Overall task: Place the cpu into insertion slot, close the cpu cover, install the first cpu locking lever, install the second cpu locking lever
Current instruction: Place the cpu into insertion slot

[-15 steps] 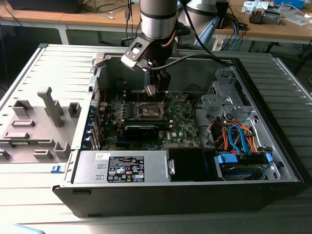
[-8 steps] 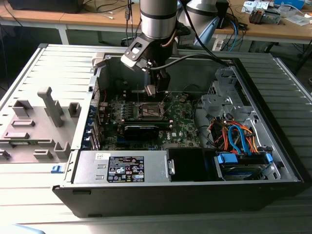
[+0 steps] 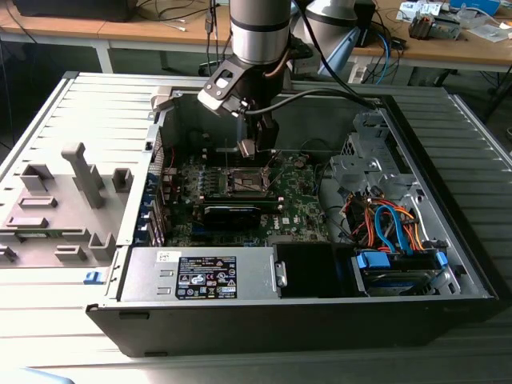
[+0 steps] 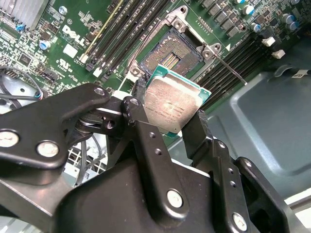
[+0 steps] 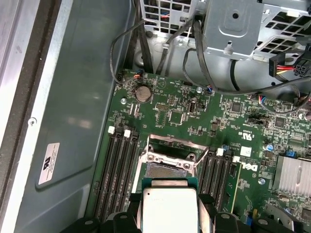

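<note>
Hand [image 4: 170, 117]: black, two-fingered, clenched on the cpu [image 4: 173, 104], one finger on each of two opposite edges; also seen in the exterior view [image 3: 254, 146] and the first wrist view [image 5: 170, 216]. Cpu: small square chip, silvery top on a green rim, held in the air above the board and apart from the insertion slot [image 4: 170, 58]. Insertion slot: square socket, contact field uncovered, with a bright metal bracket [image 5: 171, 156] and screws at one edge; in the first wrist view it [image 5: 167, 170] lies just beyond the chip [image 5: 170, 208], and in the exterior view it [image 3: 246, 182] lies directly beneath the chip [image 3: 246, 147]. A thin metal lever rod [image 4: 232, 70] juts out beside the socket. Flanks: banks of long black memory slots [image 5: 116, 170] run close along both sides of the socket. Carrier: green motherboard [image 5: 194, 116], bearing a coin battery [image 5: 142, 93] and a finned heatsink [image 5: 294, 172]. A long black card [image 3: 232, 214] lies on the board near the socket. Container: open computer case [image 3: 320, 120], lying on its side; it holds the board, a silver power supply [image 3: 200, 276], and a drive bay with blue and orange cables [image 3: 392, 224]. A grey case wall [image 5: 82, 121] runs alongside one memory bank. Surroundings: the case sits on a ribbed grey tabletop [image 3: 48, 320], with a grey block fixture [image 3: 76, 192] on the exterior view's left.
</note>
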